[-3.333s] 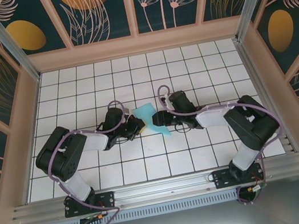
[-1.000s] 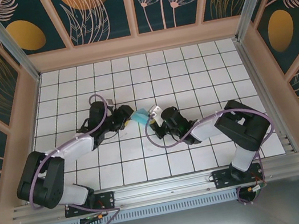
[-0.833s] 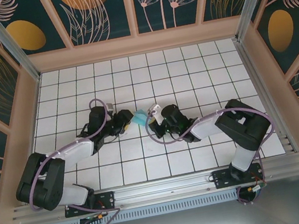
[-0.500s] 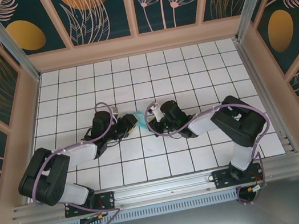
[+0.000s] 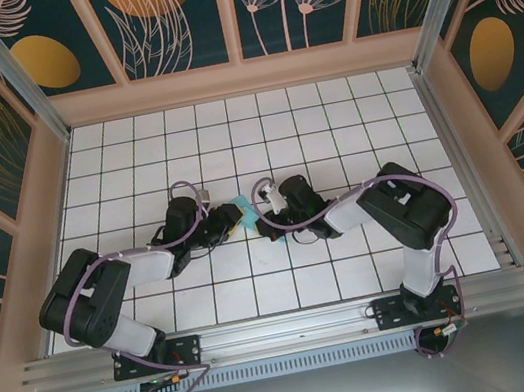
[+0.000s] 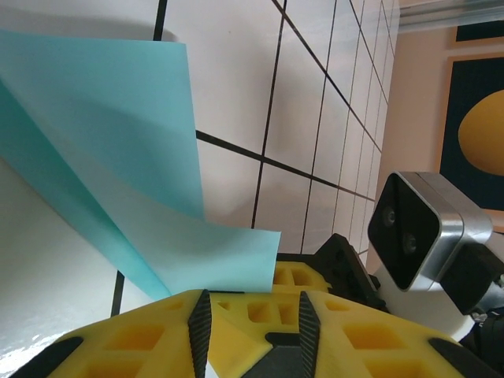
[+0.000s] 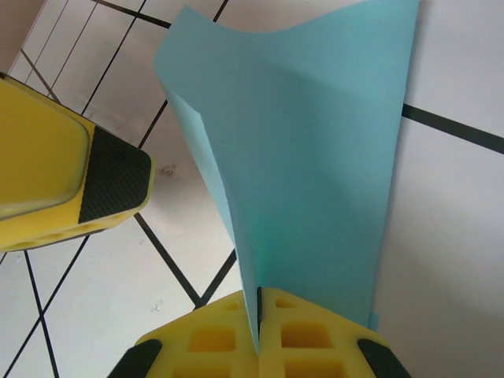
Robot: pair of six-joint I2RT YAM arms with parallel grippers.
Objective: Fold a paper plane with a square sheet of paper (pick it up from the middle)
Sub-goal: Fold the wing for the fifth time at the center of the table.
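Right tool [image 7: 258,319] clamped shut on the paper plane [image 7: 315,173], which we see mid-surface [image 5: 330,123], between both tools. Left tool [image 6: 252,311] jaws apart, just left of it; we can't tell whether they touch.

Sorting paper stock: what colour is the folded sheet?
The paper plane is plain turquoise-blue, clearest in the right wrist view.
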